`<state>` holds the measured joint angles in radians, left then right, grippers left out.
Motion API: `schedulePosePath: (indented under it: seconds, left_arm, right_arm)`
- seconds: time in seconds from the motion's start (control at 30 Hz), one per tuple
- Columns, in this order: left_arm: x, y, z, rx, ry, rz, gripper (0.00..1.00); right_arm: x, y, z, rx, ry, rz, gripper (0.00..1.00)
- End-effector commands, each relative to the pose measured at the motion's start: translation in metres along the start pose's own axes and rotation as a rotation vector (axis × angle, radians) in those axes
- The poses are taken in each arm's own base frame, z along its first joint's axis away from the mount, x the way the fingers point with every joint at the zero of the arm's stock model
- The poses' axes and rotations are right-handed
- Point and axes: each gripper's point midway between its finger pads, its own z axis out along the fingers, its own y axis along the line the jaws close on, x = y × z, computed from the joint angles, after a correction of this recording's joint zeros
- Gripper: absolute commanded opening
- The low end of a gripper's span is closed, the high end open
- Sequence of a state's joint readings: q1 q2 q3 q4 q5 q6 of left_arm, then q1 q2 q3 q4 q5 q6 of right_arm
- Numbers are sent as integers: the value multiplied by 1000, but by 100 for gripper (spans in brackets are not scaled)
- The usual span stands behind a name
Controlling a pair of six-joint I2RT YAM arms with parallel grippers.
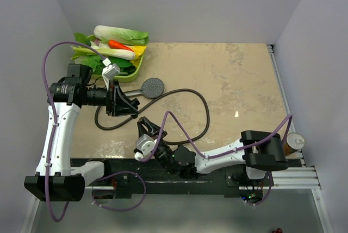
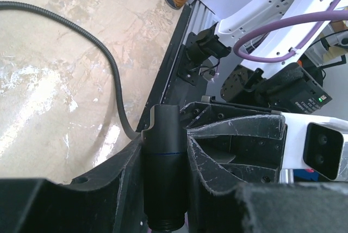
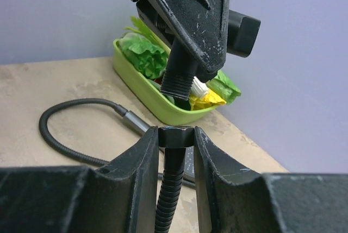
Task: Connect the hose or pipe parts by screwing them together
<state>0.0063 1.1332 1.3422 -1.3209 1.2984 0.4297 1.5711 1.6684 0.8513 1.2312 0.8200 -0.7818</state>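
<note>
My left gripper (image 1: pixel 124 104) is shut on a short black fitting; the dark grey shower head lies on the table, its round face (image 1: pixel 153 87) up. My right gripper (image 3: pixel 175 135) is shut on the hose's black end nut (image 3: pixel 175 137), with the ribbed hose (image 3: pixel 169 195) hanging down between the fingers. In the right wrist view the black fitting's threaded end (image 3: pixel 179 80) hangs just above the nut, a small gap between them. The rest of the hose (image 1: pixel 202 114) loops over the table, and its other grey end nut (image 3: pixel 133 120) lies flat.
A green tray (image 1: pixel 136 73) of toy vegetables stands at the back left, close behind the left gripper. A tin can (image 1: pixel 294 142) sits at the right edge by the rail. Purple cables (image 1: pixel 182 132) trail along both arms.
</note>
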Motion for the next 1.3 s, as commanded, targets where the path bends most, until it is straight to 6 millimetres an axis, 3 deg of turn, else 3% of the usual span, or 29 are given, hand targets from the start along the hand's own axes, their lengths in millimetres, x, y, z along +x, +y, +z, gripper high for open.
schedulePosePath:
  seconds: [0.0,0.37,0.47,0.5,0.53,0.57,0.6,0.67,0.7,0.77,0.8,0.83,0.87,0.9,0.97,1.07,1.27]
  left_arm:
    - [-7,-12,0,66,-38,0,0]
    - [-13,-12,0,76,-44,-5,0]
    - [-11,-8,0,52,-33,15,0]
    - [-9,-7,0,42,-29,24,0]
    - [-7,-3,0,25,-19,31,0]
    - [-6,-1,0,21,-16,35,0]
    - [-5,-1,0,22,-16,32,0]
    - [-3,0,1,31,-15,27,0]
    - [-3,1,2,32,-15,23,0]
    - [-3,2,1,24,-13,27,0]
    - [-3,2,1,21,-10,30,0]
    - [0,-1,4,28,6,40,0]
    - [-1,-1,3,24,7,41,0]
    - [-1,-1,3,19,8,45,0]
    - [-1,-2,2,14,8,47,0]
    - [-2,-6,3,31,-1,37,0]
    - [-8,-10,4,77,-20,11,0]
  right_arm:
    - [-41,-28,5,132,-130,191,0]
    - [-52,-30,-2,139,-191,279,0]
    - [-61,-33,-10,67,-210,363,0]
    - [-59,-21,-16,-21,-223,350,0]
    - [-74,-34,-20,-41,-250,410,0]
    - [-81,-30,-24,-94,-259,500,0]
    - [-71,-19,-28,-160,-228,496,0]
    - [-78,-18,-31,-244,-227,590,0]
    - [-62,-3,-32,-296,-128,546,0]
    - [-48,2,-32,-348,-37,569,0]
    - [-23,16,-38,-411,59,542,0]
    - [1,9,-30,-403,127,545,0]
    - [13,13,-34,-422,197,616,0]
    - [43,17,-45,-440,286,595,0]
    - [69,9,-51,-423,350,604,0]
    - [58,0,-61,-452,243,601,0]
    - [35,-7,-34,-365,105,404,0]
